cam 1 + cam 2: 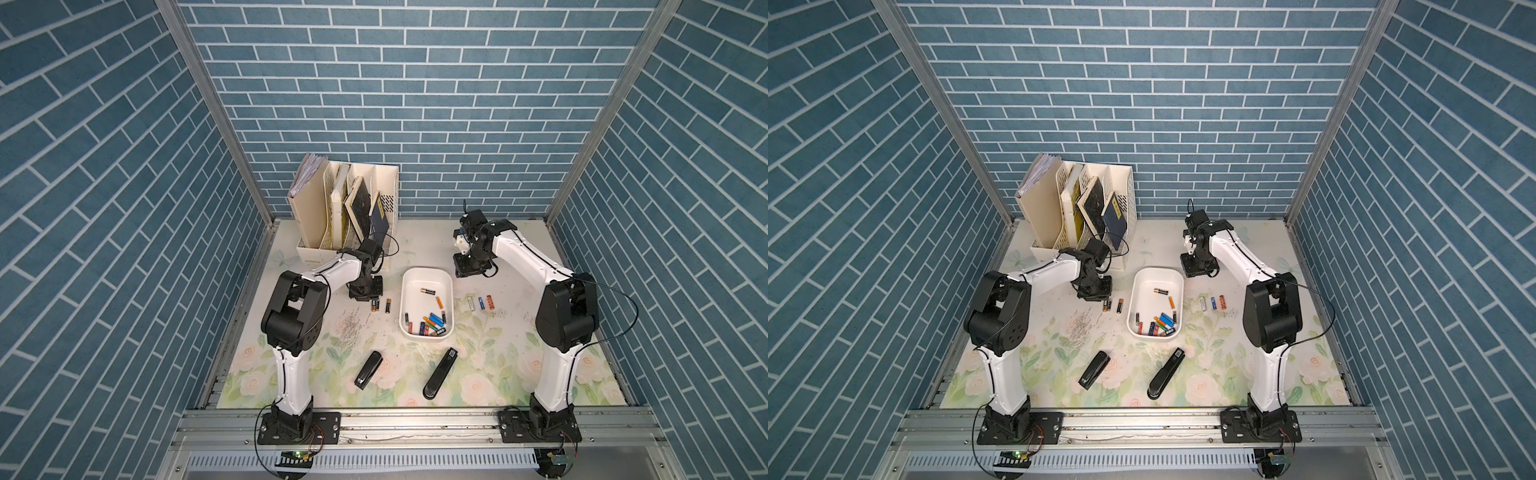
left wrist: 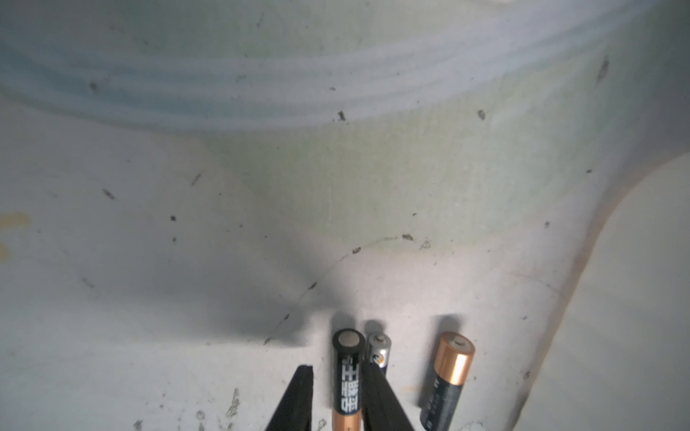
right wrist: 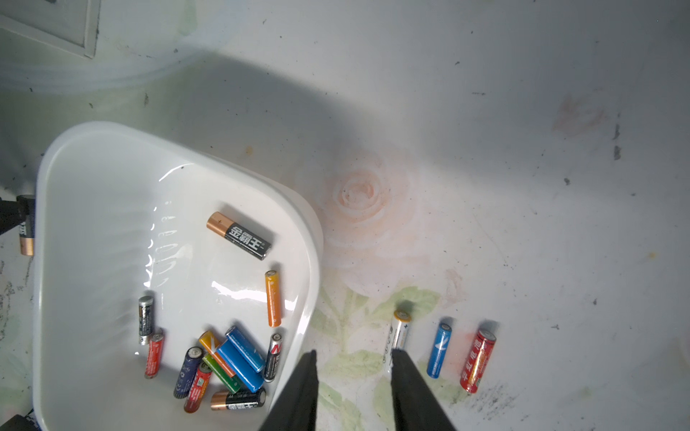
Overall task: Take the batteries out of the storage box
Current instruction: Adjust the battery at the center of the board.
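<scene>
**Blue brick walls, a rose-print mat, a box of batteries**

Blue-brick paper lines three walls around a glossy mat (image 1: 498, 374) printed with pale roses. At far left a cream file organizer (image 1: 332, 216) holds books.

In front of it the left gripper (image 2: 338, 373) sits low over the mat. Its black fingers straddle a black-and-gold cell (image 2: 348, 377) lying there, with the white characters 金霸王 on it. One finger touches the cell and a sliver of mat shows beside the other, so the jaws look slightly apart, not clamped. A silver-tipped cell (image 2: 379, 349) and a copper-topped cell (image 2: 448, 380) lie alongside.

Mid-table sits the storage box (image 1: 446, 282), smooth white plastic with rounded corners. Most batteries (image 3: 231, 362) crowd its near end. The right wrist view makes out 金霸王 on a black-and-copper cell (image 3: 239, 235).

Right of the box, a white cell (image 3: 399, 330), a blue cell (image 3: 440, 349) and a red cell (image 3: 478, 360) lie in a row on the mat. The right gripper (image 3: 353, 373) hangs with fingers spread, nothing between them.

A short stapler (image 1: 368, 370) and a long stapler (image 1: 440, 372), both black, show only in the top views.
</scene>
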`<state>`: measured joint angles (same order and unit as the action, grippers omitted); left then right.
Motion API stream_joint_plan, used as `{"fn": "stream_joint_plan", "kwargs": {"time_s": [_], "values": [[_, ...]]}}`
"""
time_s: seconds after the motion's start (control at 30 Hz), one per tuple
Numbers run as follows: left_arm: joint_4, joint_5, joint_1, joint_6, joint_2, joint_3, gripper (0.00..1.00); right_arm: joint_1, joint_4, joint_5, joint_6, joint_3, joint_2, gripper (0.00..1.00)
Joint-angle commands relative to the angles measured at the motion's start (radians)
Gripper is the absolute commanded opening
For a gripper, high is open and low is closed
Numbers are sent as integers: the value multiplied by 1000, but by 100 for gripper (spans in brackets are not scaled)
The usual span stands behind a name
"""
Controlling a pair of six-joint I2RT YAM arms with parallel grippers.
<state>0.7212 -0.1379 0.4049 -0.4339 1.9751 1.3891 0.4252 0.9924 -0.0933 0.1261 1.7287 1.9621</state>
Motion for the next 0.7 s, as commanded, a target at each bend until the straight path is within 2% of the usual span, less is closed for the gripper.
{"fn": "stream_joint_plan", "kwargs": {"time_s": [0.0, 0.4, 0.67], "values": [[9, 14, 7, 0, 20, -3, 29, 0, 35, 12, 12, 11, 16, 36], [12, 29, 9, 3, 37, -9, 24, -1, 39, 12, 10, 15, 19, 36], [23, 49, 11, 10, 41, -5, 26, 0, 40, 12, 9, 20, 27, 36]]}}
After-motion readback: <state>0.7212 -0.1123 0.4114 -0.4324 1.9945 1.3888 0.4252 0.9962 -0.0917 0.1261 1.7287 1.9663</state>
